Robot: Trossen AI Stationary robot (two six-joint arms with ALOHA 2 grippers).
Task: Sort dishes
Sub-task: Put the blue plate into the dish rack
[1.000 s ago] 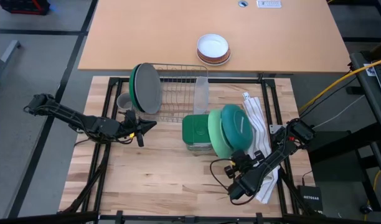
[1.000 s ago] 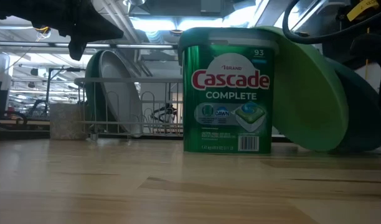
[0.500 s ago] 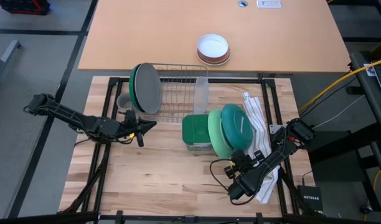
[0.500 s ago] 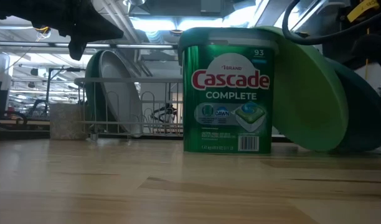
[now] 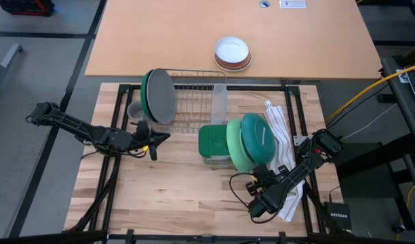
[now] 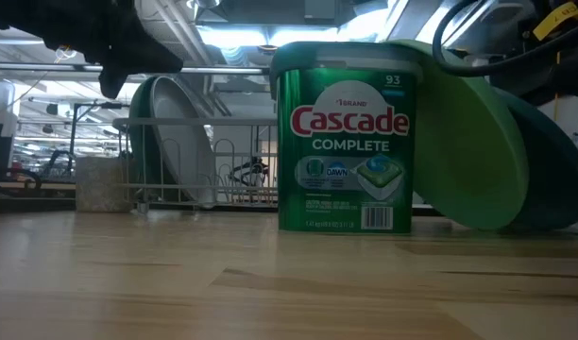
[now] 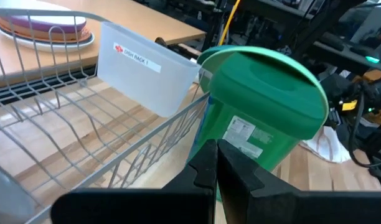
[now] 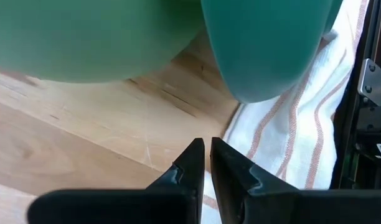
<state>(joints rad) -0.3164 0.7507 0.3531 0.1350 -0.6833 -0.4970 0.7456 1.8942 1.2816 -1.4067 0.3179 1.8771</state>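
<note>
A dark green plate (image 5: 147, 91) and a grey plate (image 5: 161, 96) stand on edge in the left end of the wire dish rack (image 5: 197, 102). A small grey mug (image 5: 135, 110) sits on the table beside the rack. A light green plate (image 5: 234, 148) and a teal plate (image 5: 258, 137) lean against a green Cascade tub (image 5: 211, 144), their lower rims on the table. My left gripper (image 5: 167, 137) is shut and empty, in the air near the rack's near left corner. My right gripper (image 5: 261, 169) is shut and empty, just near of the leaning plates, by the towel's edge (image 8: 290, 155).
A white striped towel (image 5: 282, 159) lies right of the plates. A white bowl stacked on brown-rimmed ones (image 5: 232, 53) sits on the far tabletop. A clear utensil holder (image 7: 147, 71) hangs on the rack's right end. Bare wood (image 5: 173, 190) lies near of the tub.
My left gripper has shifted a little down, still shut. The plates, mug and tub have stayed where they were.
</note>
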